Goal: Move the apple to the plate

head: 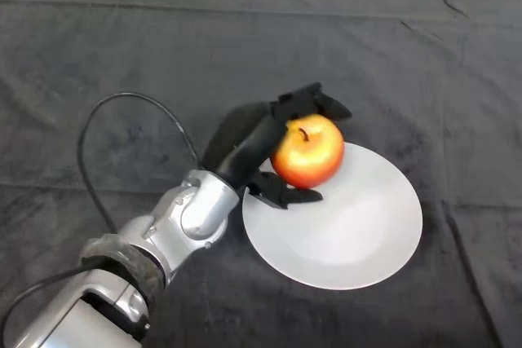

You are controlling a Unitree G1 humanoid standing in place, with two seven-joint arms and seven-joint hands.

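Note:
A red and yellow apple (309, 153) with its stem up is over the upper left part of a white round plate (351, 234). My left hand (249, 140) is curled round the apple: fingers wrap over its far side and the thumb (281, 192) reaches under its near side. I cannot tell whether the apple rests on the plate or is held just above it. The silver-grey arm comes in from the lower left.
The table is covered by a dark wrinkled cloth (122, 63). The plate lies right of the middle, with the cloth's far edge at the top of the view.

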